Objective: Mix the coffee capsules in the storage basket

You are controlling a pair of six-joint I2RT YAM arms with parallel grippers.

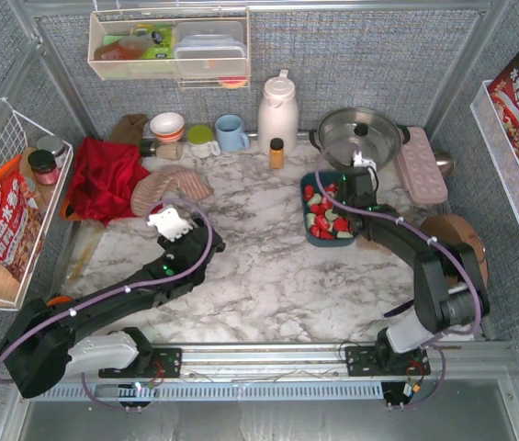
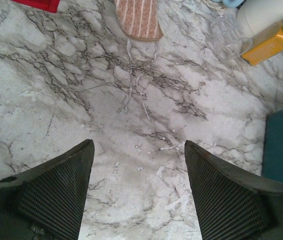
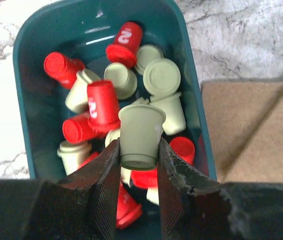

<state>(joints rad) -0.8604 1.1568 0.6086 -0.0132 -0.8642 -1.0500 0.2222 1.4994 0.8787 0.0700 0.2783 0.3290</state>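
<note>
surface: white marble-veined desk (image 1: 268, 276); grey woven walls; wire racks on the side walls.
back row: white jug (image 1: 277, 110), steel pot (image 1: 360, 136), blue mug (image 1: 231, 131), amber bottle (image 1: 276, 152), pink tray (image 1: 422, 163); red cloth (image 1: 103, 175) far left.
storage basket (image 3: 33, 105): dark teal, right half of desk, just in front of the pot.
contents: coffee capsules (image 3: 88, 107), red and mint green jumbled, lying every way.
right pincer (image 3: 138, 150): over the basket, jaws clamped on one mint-green capsule (image 3: 140, 125), raised above the pile.
left pincer (image 2: 138, 145): jaws wide apart, nothing between, over bare desk left of centre; arm stretched low.
</note>
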